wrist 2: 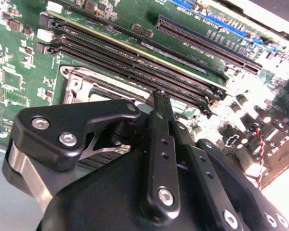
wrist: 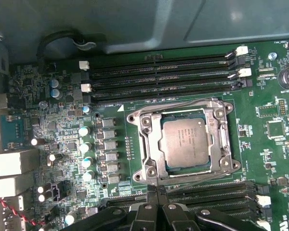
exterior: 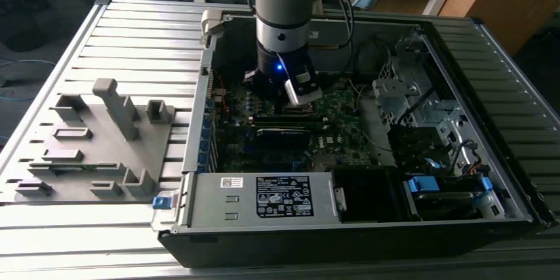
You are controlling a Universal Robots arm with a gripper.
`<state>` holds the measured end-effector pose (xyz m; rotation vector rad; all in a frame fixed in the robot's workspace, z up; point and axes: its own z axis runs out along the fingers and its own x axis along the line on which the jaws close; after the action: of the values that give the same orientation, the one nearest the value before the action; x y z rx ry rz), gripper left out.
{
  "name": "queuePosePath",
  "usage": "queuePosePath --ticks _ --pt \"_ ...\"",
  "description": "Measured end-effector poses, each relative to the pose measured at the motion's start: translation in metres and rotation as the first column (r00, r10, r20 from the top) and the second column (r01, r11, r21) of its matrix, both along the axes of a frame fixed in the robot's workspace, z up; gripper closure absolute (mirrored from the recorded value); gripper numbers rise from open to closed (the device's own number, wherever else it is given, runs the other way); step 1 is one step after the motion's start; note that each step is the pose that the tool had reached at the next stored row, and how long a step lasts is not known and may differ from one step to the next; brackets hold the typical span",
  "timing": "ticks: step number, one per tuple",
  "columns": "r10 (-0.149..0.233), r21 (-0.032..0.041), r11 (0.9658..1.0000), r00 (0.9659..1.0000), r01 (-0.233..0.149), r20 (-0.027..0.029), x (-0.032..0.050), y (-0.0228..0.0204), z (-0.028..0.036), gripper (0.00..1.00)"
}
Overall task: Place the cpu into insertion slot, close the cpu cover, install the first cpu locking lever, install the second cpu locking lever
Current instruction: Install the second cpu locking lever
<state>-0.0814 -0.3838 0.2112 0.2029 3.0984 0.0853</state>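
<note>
CPU (wrist: 185, 142) sits under its cpu cover (wrist: 149, 144), just ahead of your closed, empty gripper (wrist: 156, 191); drift sideways and you'll snag the memory slots (wrist: 164, 77).

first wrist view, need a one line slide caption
The cpu sits in the insertion slot with the cpu cover down around it, gripper close beside.

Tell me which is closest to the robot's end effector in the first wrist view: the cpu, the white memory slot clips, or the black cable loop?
1. The cpu, seated in its socket just beyond the end effector.
2. The white memory slot clips, past the socket.
3. The black cable loop, by the case wall.
</note>
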Motion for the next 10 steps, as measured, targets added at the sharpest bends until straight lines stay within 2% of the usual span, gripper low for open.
queuePosePath --ticks 5,10 --pt "0.0 0.0044 1.0 1.0 0.0 0.0001 -0.0033 0.0 -0.0042 0.89" --pt "0.0 0.0058 1.0 1.0 0.0 0.0 -0.0068 0.0 -0.0069 0.89"
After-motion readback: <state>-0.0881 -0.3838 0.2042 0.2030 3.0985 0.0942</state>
